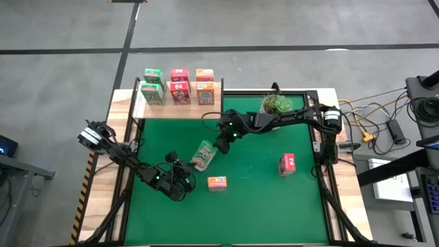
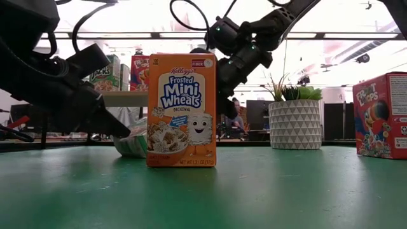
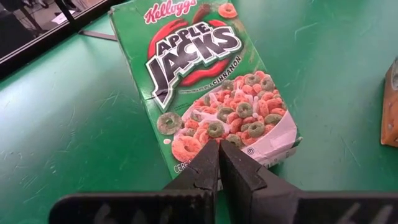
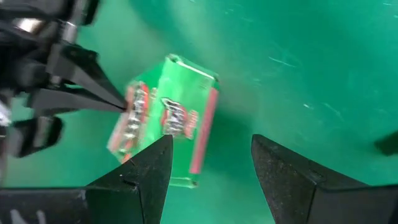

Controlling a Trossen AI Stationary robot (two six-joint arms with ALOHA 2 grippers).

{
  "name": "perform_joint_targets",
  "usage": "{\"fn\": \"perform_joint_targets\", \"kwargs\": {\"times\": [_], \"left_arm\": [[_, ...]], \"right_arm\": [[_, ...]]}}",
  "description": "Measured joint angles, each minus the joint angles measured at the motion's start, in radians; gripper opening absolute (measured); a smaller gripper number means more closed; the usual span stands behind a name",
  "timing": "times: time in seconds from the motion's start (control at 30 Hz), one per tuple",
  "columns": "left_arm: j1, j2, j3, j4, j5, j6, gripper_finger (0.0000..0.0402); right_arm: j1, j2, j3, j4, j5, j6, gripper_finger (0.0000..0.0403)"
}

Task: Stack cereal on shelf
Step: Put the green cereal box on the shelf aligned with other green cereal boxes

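A green Apple Jacks cereal box lies front up on the green mat, left of centre. My left gripper is shut, its tips at the box's lower end. My right gripper hangs open above the green box and touches nothing. An orange Mini-Wheats box stands upright on its bottom nearer the front. A pink Froot Loops box stands to the right. The light-wood shelf at the far left carries several cereal boxes. My left gripper touches the green box with its shut fingertips on the printed front, near the bottom end. The fingers come slanting down from the table's near left side, along the box. The box rests on the mat.
A potted plant in a white patterned pot stands at the far right of the mat, behind my right arm. A black rail border frames the mat. Bare mat lies at the near side and between the orange and pink boxes.
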Motion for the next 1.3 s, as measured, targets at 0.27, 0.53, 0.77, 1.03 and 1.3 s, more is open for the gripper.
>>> {"fn": "perform_joint_targets", "kwargs": {"times": [0.27, 0.53, 0.77, 1.03, 1.3], "left_arm": [[0.0, 0.0, 0.0, -0.001, -0.004, 0.0, 0.0], [0.0, 0.0, 0.0, -0.003, -0.005, 0.006, 0.0], [0.0, 0.0, 0.0, -0.005, -0.006, 0.016, 0.0], [0.0, 0.0, 0.0, -0.005, -0.007, 0.019, 0.0], [0.0, 0.0, 0.0, -0.006, -0.01, 0.019, 0.0]], "right_arm": [[-0.027, -0.007, 0.001, 0.084, -0.2, 0.012, 0.0208], [-0.029, -0.007, 0.033, 0.05, -0.206, 0.057, 0.0213], [-0.029, -0.006, 0.077, -0.069, -0.106, 0.034, 0.0288], [-0.03, 0.004, 0.072, -0.097, -0.109, 0.008, 0.0337], [-0.006, 0.06, 0.069, -0.042, -0.112, 0.022, 0.0331]]}}
